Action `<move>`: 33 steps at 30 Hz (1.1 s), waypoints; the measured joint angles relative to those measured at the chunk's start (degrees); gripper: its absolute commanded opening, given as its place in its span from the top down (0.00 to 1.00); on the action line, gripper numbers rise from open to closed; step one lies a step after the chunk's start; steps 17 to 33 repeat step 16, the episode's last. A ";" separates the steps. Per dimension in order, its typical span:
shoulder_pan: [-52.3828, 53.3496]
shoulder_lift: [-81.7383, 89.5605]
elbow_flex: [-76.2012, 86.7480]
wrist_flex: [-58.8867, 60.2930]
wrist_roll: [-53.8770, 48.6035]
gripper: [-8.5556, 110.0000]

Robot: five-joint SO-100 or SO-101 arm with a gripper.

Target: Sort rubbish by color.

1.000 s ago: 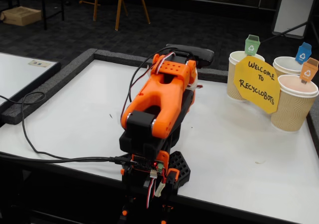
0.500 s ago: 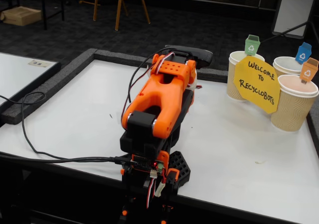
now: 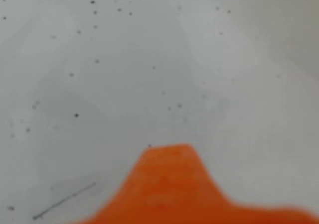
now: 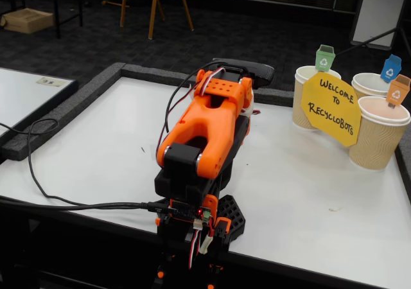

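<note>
Fixed view: the orange plastic robot arm (image 4: 207,131) sits folded low over the white table (image 4: 308,192). Its gripper is hidden. I cannot tell if it is spread or pressed together.

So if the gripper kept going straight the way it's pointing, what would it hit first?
Probably the bare white table: the wrist view shows only speckled tabletop beyond the orange gripper tip, with no rubbish in line. Depth is unclear.

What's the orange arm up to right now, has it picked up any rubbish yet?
Pincer: hidden behind the folded arm, state unclear. Rubbish: none in either view. Three cups wait at fixed view's right. White table, nothing in the way.
</note>
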 measured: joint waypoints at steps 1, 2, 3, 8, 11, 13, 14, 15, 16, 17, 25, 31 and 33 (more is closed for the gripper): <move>0.00 0.00 0.00 0.00 0.00 0.90; 0.00 0.00 0.00 0.00 0.00 0.90; 0.00 0.00 0.00 0.00 0.00 0.90; 0.00 0.00 0.00 0.00 0.00 0.90; 0.18 0.00 0.00 0.00 3.25 0.90; 0.35 0.00 0.00 0.00 4.39 0.90; 0.44 0.00 0.00 0.00 4.75 0.90; 0.44 0.00 0.00 0.00 4.92 0.90; 0.44 0.00 0.00 0.00 5.10 0.90; 0.44 0.00 0.00 0.00 5.10 0.90; 0.44 0.00 0.00 0.00 5.10 0.90; 0.44 0.00 0.00 0.00 5.10 0.90; 0.44 0.00 0.00 0.00 5.10 0.90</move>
